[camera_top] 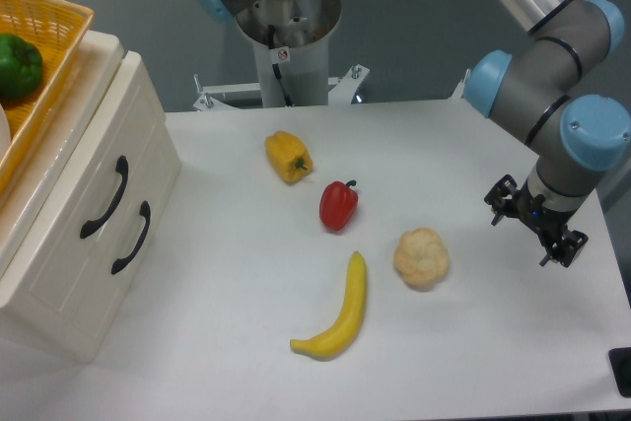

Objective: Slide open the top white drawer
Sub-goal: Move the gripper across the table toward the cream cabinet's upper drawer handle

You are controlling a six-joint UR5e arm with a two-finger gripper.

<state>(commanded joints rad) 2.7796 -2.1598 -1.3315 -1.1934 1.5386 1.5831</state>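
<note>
Top white drawer (94,160) shut; gripper (537,221) jaws unclear.

single fixed view, high front angle, looking down across table (473,362), mid-range

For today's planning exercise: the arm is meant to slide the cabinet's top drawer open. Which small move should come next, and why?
Probably carry the gripper left across the table toward the top white drawer and its black handle. The gripper hangs at the far right, holding nothing, and the drawer looks shut. Pepper, banana and bread bun lie between, so it should travel above them.
</note>
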